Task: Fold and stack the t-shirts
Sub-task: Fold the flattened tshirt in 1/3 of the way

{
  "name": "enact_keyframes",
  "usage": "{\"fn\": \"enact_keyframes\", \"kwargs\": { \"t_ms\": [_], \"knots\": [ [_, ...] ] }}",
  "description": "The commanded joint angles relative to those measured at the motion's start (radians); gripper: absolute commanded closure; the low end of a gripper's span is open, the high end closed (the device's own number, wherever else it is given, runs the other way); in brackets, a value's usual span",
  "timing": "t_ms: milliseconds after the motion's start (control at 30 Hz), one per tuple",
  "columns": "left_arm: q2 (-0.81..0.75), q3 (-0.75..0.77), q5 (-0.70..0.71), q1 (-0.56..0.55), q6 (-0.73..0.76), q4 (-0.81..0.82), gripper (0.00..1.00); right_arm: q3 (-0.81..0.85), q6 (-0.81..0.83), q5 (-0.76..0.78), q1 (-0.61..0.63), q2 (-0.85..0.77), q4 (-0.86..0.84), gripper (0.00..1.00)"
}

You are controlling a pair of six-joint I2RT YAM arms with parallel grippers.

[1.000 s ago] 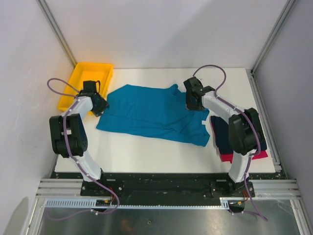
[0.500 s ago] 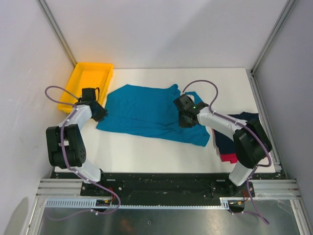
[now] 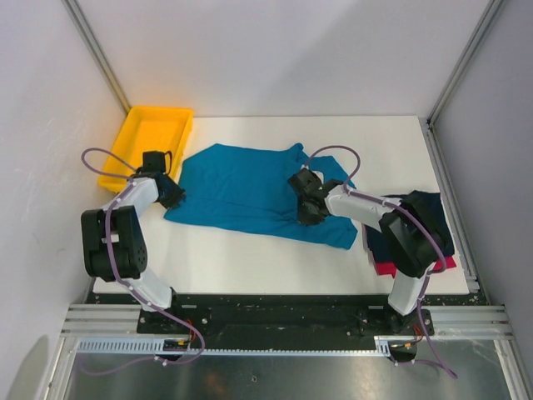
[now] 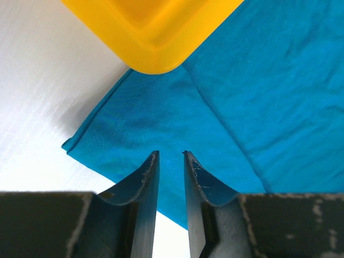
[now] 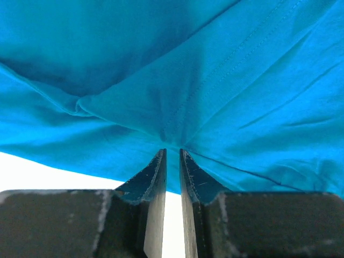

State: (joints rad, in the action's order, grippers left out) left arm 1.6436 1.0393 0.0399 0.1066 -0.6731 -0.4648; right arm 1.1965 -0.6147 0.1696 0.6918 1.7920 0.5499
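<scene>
Where the teal shirt (image 3: 241,187) puckers at four o'clock, it is clamped by the right pincer (image 5: 172,152); whether the left pincer (image 4: 170,155) at nine o'clock holds it cannot be told.

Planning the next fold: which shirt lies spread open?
The teal shirt, spread flat in the middle; the navy shirt and red shirt lie piled together on the right.
</scene>
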Motion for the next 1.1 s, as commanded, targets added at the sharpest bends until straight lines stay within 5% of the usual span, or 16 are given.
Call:
{"fn": "enact_keyframes", "kwargs": {
  "t_ms": [0, 567, 1067],
  "knots": [
    [0.002, 0.008, -0.011, -0.006, 0.002, 0.018, 0.71, 0.002, -0.018, -0.007, 0.003, 0.025, -0.037, 0.8],
    [0.002, 0.01, -0.013, -0.003, 0.008, 0.017, 0.72, 0.021, 0.005, -0.001, -0.037, 0.072, -0.087, 0.79],
    [0.006, 0.013, -0.012, 0.005, 0.014, 0.017, 0.72, 0.204, 0.066, 0.07, -0.044, 0.196, -0.083, 0.79]
  ]
}}
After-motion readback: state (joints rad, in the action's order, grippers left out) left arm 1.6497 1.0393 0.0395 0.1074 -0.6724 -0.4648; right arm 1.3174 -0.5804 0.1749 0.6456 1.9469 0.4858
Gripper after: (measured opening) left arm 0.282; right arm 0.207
